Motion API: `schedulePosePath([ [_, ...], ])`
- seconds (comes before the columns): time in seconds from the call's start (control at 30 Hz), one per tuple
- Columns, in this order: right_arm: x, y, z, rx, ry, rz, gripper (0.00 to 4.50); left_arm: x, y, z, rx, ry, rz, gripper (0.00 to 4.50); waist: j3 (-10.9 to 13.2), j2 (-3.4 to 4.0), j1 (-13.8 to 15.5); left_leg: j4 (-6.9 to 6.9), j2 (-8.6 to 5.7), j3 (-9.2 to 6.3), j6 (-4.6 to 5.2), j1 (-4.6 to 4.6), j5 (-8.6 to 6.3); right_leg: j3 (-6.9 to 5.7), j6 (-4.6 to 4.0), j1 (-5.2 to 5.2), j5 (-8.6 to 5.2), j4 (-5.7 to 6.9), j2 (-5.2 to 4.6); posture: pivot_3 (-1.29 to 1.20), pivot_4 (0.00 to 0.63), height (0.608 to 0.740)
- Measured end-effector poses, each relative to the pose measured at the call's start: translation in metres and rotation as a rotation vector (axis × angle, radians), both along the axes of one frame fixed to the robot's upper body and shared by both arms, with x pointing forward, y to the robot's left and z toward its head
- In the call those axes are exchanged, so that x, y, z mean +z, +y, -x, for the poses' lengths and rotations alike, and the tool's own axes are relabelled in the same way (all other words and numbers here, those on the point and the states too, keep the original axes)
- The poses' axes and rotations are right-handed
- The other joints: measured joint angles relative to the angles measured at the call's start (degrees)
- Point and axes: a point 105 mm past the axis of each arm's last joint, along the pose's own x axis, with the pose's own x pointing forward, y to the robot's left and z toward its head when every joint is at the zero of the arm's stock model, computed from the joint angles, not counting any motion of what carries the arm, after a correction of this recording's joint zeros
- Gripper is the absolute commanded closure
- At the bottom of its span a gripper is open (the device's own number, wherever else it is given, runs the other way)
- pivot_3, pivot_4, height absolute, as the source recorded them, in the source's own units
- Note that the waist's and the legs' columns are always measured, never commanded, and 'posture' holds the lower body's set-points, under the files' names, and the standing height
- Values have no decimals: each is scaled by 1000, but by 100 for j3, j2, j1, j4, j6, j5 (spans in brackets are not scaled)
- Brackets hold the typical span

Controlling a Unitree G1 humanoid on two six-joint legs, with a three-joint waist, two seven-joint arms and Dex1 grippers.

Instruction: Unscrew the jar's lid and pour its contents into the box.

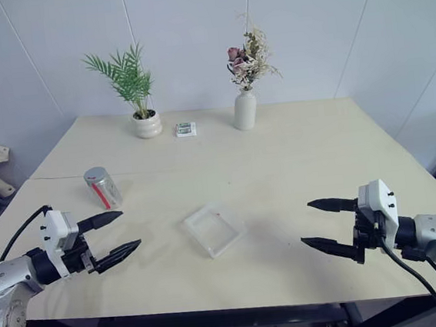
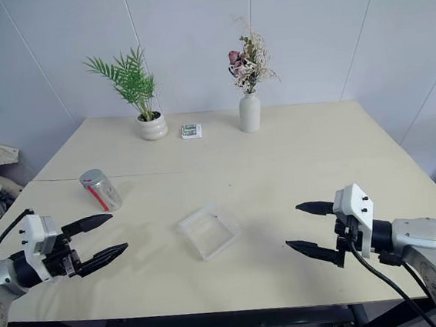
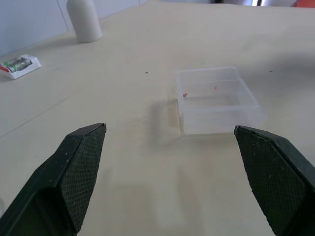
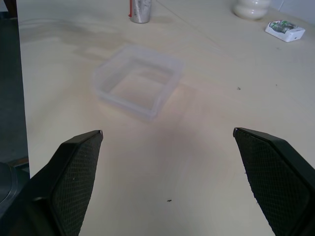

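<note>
A wide, pale table (image 1: 296, 171) is being shown against a white panelled wall, and everything in the scene is being carried on its top. At the far edge, left of centre, a green plant in a white pot (image 1: 146, 124) is being displayed, and to its right a white vase (image 1: 244, 110) with dried flowers is standing upright, with a small printed packet (image 1: 185, 129) lying flat between the two. Near the table's front edge the left gripper (image 1: 115, 234) is being held level over the left side, its two black fingers (image 3: 78, 172) spread wide and nothing being gripped between them. The right gripper (image 1: 320, 223) is being held likewise over the right side, its fingers (image 4: 74, 182) also spread wide and empty. Between the two grippers, near the middle of the table, the box (image 1: 214, 229) is being seen as a shallow clear tray lying flat, well apart from both; tiny red specks (image 3: 185, 95) are being shown at it in the left wrist view, though whether they are inside it cannot be told. Further back on the left, just beyond the left gripper, the jar (image 1: 103, 188) is being shown standing upright, its red stripe facing forward and the lid (image 1: 95, 174) sitting on its top.
</note>
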Motion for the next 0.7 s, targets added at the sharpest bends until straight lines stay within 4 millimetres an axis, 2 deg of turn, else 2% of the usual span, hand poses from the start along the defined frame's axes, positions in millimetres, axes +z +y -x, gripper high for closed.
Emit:
schedulePosePath([
  [0.1,4,8,-8,42,-14,-2,0,-4,1,6,18,6,-12,39,0,0,-35,1,1,9,0,4,0,10,-3,0,1,0,0,0,150,740],
  [0.23,2,21,-17,112,-17,-11,0,-12,12,15,116,8,-11,39,0,0,-12,2,11,8,0,3,-2,8,-5,0,2,-1,6,0,150,740],
  [0.3,4,32,-24,156,-20,-40,0,-18,24,19,247,-10,24,39,0,0,-39,3,15,16,1,5,-5,14,10,0,10,-3,7,0,150,740],
  [0.37,15,50,-34,212,-42,-92,0,-23,40,18,444,-52,116,39,0,0,-52,11,20,15,0,6,-5,14,72,0,46,4,14,0,150,740],
  [0.47,27,75,-37,295,-82,-137,0,-27,65,16,701,-107,232,39,-3,-4,13,20,44,3,-13,5,-8,5,57,0,54,5,46,0,150,740],
  [0.57,35,103,-39,375,-98,-172,0,-23,74,6,841,-160,319,39,-4,-6,62,27,49,-6,-23,0,-1,0,49,1,63,7,59,0,150,740],
  [0.7,48,135,-43,434,-124,-234,0,-22,68,-22,840,-176,379,39,-6,-7,47,30,52,-4,-30,3,6,2,38,3,74,5,69,0,150,740],
])
